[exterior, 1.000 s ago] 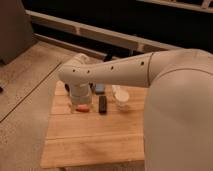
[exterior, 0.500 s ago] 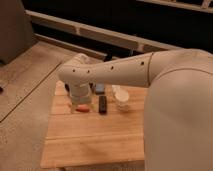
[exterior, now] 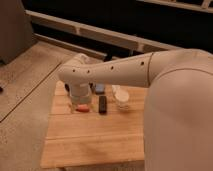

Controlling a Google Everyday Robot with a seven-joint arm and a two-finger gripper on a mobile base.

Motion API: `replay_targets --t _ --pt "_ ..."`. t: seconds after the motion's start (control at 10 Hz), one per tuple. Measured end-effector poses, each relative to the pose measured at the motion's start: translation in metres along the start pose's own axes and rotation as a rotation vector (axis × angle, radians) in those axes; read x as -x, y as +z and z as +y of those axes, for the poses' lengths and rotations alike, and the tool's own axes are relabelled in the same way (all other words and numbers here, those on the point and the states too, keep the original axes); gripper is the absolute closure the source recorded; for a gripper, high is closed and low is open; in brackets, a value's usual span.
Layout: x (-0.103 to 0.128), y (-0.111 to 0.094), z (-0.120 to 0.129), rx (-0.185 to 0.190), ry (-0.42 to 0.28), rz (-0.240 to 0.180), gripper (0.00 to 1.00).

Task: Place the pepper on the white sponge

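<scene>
Nothing on the table [exterior: 92, 142] has shifted since the earlier frames, and the arm [exterior: 117, 72] holds the same reach across it from the right. The gripper [exterior: 80, 101] hangs wrist-down at the far left of the boards, directly over the pepper [exterior: 83, 108], which lies flat on the wood below its tip. The gripper is partly open, well above the pepper and not touching it.

Step in hand, as judged: the pick-up. The pepper is not yet on the white sponge [exterior: 100, 88], a small pale block lying just behind and to the right of the gripper, partly hidden under the arm.

Next move, as judged: secure the pepper, raise it off the boards, carry it a short way back and right, and set it down on the sponge's top face.

Nearby: a black block [exterior: 102, 104] lies just right of the pepper, close to the sponge, near the carrying path. A white cup [exterior: 121, 98] stands further right, beside both blocks.
</scene>
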Motion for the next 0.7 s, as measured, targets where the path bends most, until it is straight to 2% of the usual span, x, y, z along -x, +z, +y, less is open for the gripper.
replay_targets --t 0.5,0.7 --pt "0.0002 -0.0002 0.0002 0.0 -0.001 0.0 0.35" --pt "0.0011 -0.0014 0.0009 -0.008 -0.054 0.001 0.35"
